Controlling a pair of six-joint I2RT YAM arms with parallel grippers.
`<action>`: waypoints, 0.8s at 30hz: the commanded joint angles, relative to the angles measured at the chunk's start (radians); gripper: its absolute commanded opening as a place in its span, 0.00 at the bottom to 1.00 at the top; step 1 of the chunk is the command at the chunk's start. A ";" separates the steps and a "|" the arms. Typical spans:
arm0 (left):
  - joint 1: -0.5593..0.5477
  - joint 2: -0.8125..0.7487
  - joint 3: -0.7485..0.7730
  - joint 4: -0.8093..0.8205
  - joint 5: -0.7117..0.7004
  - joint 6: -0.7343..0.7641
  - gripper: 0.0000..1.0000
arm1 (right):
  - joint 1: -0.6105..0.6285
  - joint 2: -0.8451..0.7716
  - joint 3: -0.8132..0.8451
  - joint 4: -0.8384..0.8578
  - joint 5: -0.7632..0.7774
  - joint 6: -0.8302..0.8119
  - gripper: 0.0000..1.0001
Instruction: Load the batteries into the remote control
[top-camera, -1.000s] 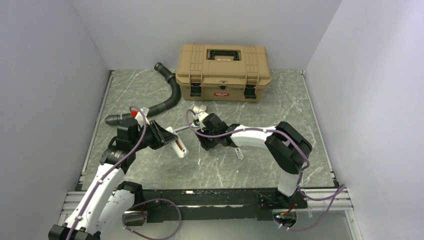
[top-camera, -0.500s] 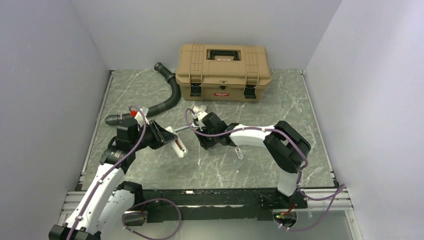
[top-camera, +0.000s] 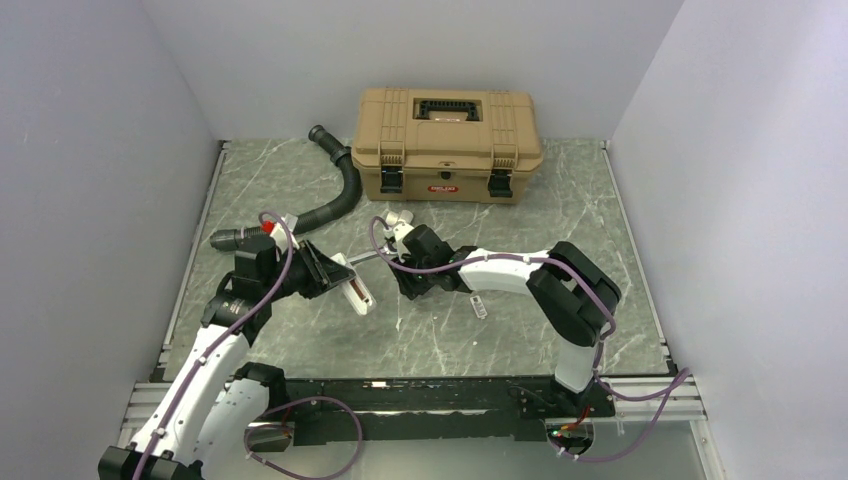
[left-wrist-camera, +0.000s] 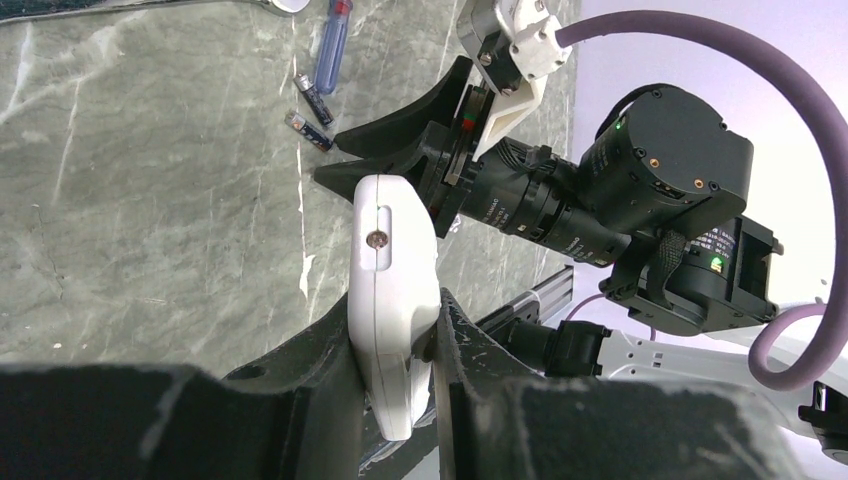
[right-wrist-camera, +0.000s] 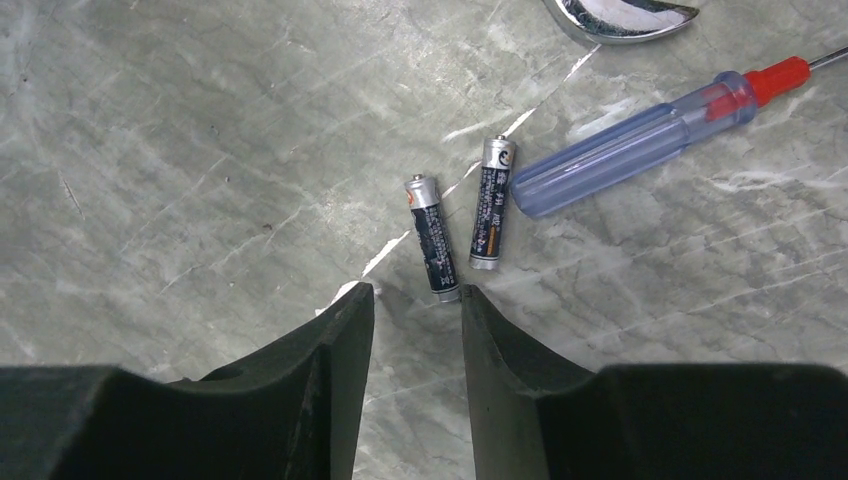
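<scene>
Batteries are laid side by side on the table, just at 12 o'clock of the right gripper, long axes run 12-to-6; its jaws are seen apart and empty. The remote control is clamped aloft by the left gripper.

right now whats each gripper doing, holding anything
left gripper: shut on the remote control
right gripper: open, holding nothing, batteries just ahead of it

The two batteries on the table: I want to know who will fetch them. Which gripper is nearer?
Right. The right gripper hovers just short of the batteries, fingers apart. The left gripper is farther off, clamped on the remote control.
</scene>
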 joint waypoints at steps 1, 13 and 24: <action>0.006 0.008 0.035 0.024 0.020 0.005 0.00 | 0.006 0.010 0.040 0.009 -0.015 0.012 0.40; 0.006 0.022 0.047 0.029 0.032 0.003 0.00 | 0.015 0.020 0.052 0.006 -0.014 0.014 0.36; 0.009 0.035 0.068 0.015 0.038 0.009 0.00 | 0.022 0.057 0.093 -0.018 0.038 0.019 0.36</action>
